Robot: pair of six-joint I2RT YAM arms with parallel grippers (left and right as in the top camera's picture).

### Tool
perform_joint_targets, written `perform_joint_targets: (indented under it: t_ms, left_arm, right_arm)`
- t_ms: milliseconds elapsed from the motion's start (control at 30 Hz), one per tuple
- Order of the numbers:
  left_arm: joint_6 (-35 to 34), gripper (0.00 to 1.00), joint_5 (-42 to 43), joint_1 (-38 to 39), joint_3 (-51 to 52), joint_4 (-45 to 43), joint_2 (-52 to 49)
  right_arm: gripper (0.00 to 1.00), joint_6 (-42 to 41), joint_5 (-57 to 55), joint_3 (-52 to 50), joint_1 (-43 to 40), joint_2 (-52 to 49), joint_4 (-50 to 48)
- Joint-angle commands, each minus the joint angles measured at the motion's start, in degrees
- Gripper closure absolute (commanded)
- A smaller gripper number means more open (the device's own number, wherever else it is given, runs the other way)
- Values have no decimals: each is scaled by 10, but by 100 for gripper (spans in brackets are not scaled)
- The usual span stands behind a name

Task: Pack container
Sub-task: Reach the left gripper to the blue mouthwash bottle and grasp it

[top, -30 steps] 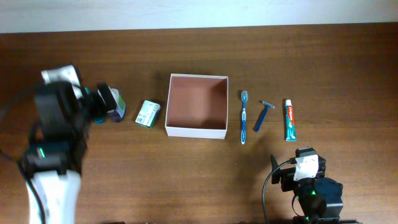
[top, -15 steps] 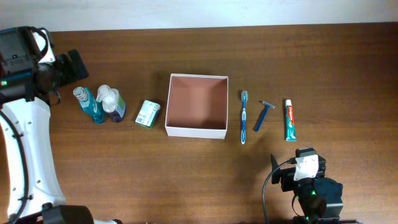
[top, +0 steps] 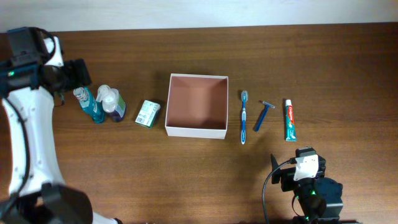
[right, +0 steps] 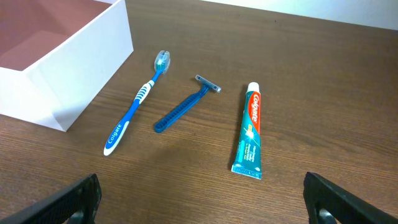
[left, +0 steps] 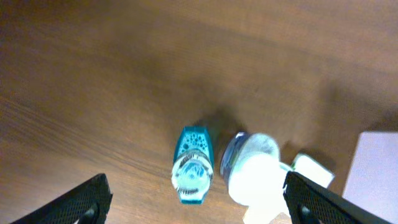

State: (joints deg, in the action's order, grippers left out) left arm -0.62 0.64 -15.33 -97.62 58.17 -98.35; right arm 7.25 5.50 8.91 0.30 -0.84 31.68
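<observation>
The container (top: 195, 131), a square white box with a pinkish-brown inside, stands at mid-table and holds nothing. It also shows in the right wrist view (right: 74, 68) and the left wrist view (left: 376, 168). A teal mouthwash bottle (top: 89, 104) (left: 194, 165) and a white pump bottle (top: 111, 102) (left: 252, 171) stand left of it. My left gripper (top: 74, 73) (left: 199, 202) is open above and just behind the bottles, touching neither. My right gripper (top: 305, 174) (right: 199, 199) is open and empty near the front edge.
A small green-and-white carton (top: 148, 114) (left: 313, 169) lies between the bottles and the container. Right of the container lie a blue toothbrush (top: 244, 116) (right: 137, 102), a blue razor (top: 263, 115) (right: 186, 104) and a toothpaste tube (top: 290, 119) (right: 250, 130).
My left arm swung from over the bottles to the far-left back, then its gripper shifted slightly right toward the teal bottle. The right arm has not moved.
</observation>
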Motion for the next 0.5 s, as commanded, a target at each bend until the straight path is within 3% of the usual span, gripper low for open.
perform_joint_targets:
  t_ms: [0,267,467]
  left_arm:
    - [16,11,-7,2,-9,5,-49]
    - [16,11,-6,2,-9,-3,-127]
    - [15,41,-4,2,-9,0,-158]
  right_arm:
    - [1,-7,3,-1,-5,4,-1]
    - [1,-7,3,-1,-5,4,-1]
    - [1,-7,3,-1,-5,4,-1]
